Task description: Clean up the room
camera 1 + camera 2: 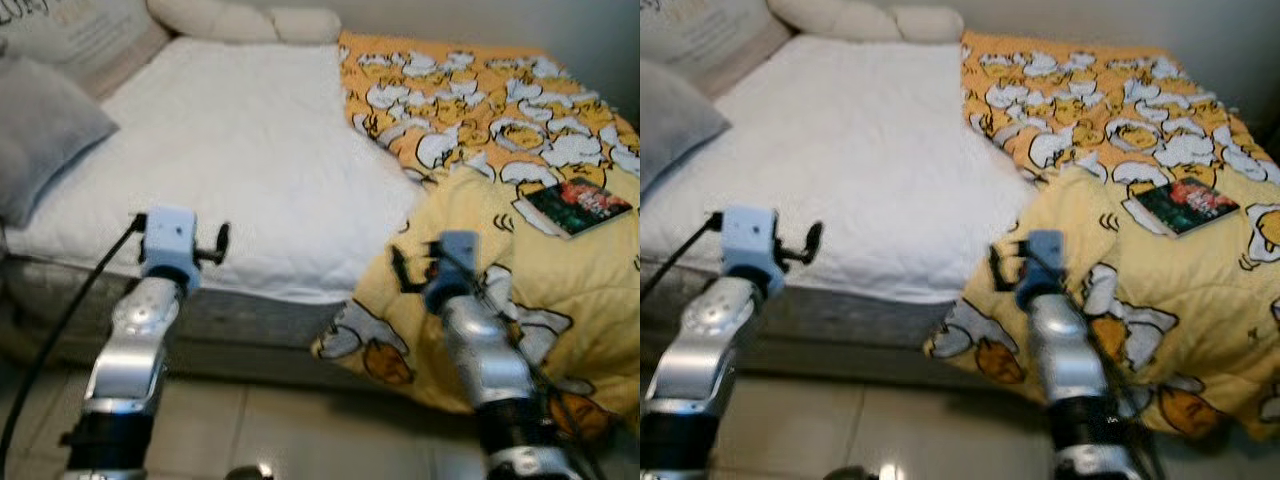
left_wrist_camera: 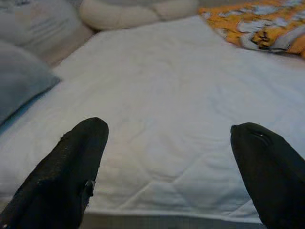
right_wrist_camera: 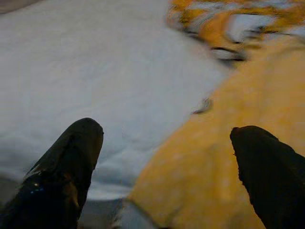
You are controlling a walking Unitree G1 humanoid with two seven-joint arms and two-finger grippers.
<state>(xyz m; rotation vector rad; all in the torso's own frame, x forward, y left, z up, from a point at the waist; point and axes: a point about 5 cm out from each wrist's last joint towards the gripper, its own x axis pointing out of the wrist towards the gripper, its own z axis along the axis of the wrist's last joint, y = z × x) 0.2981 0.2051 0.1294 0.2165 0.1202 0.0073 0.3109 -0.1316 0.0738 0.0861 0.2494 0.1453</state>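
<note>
Nearest, both arms are raised at the bed's edge. The left gripper (image 2: 167,171) hangs over the white mattress (image 1: 240,150), fingers wide and empty; the right gripper (image 3: 162,171) hovers where the rumpled yellow blanket (image 1: 560,300) slides off the side, fingers wide too. Farther back, a book (image 1: 578,206) lies on the blanket, with pillows (image 1: 45,140) at the head. The approach looks to be in hand; next, probably closing on the blanket's edge to spread it.

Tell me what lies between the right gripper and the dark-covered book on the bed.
In the left eye view, only rumpled yellow duck-print blanket lies between the right gripper and the dark-covered book; nothing else rests on that stretch.
</note>
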